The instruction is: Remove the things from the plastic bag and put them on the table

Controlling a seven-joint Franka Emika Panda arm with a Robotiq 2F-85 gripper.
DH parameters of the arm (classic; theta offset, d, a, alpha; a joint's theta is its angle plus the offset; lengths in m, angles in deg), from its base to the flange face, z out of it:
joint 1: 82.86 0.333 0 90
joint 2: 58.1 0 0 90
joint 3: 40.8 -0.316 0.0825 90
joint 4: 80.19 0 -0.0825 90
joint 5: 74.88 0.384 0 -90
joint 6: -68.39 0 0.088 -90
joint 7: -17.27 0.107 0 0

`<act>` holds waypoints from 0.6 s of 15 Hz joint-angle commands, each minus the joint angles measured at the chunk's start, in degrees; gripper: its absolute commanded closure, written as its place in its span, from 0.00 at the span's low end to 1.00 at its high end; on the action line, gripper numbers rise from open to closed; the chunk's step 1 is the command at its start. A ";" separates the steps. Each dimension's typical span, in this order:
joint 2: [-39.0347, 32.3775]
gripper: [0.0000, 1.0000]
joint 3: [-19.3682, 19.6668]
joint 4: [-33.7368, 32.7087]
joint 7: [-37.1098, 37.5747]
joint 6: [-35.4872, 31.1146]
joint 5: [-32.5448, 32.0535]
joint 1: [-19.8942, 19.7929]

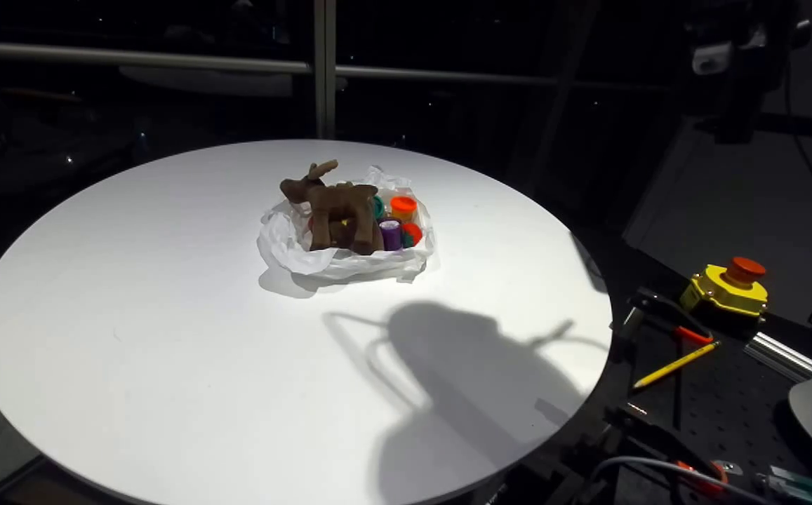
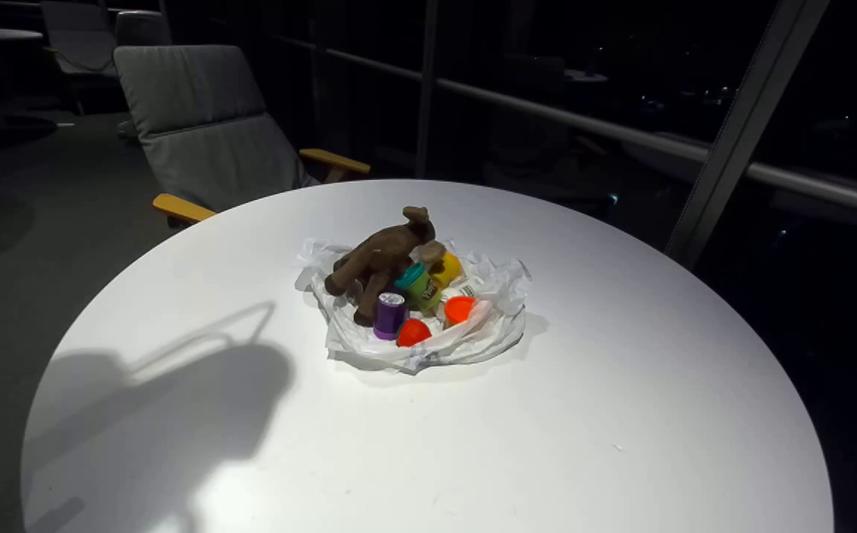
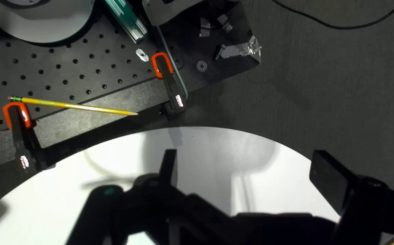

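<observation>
gripper point(image 3: 244, 177) spread, holding nothing | reindeer point(image 1: 342, 200) in the open bag point(image 1: 292, 245) on the table point(image 1: 167, 315), beside the tubs point(image 2: 422, 292) | likely first lift: it should straddle the reindeer's back, catch no bag, rise straight

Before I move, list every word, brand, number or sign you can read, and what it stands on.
"Play-Doh", probably: green tub, small and blurred.
Pencil: green print, too small to read.
Both clamps: bright label patches, unreadable.
Plastic bag: dark marks inside, too small to read.
</observation>
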 commanded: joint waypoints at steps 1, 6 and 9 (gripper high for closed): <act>-11.22 0.00 -3.69 -8.04 1.73 -4.43 2.52 0.27; -27.05 0.00 -6.24 -18.92 4.43 -11.98 -0.95 -0.59; -37.83 0.00 -5.77 -25.70 6.35 -20.07 -4.39 -0.85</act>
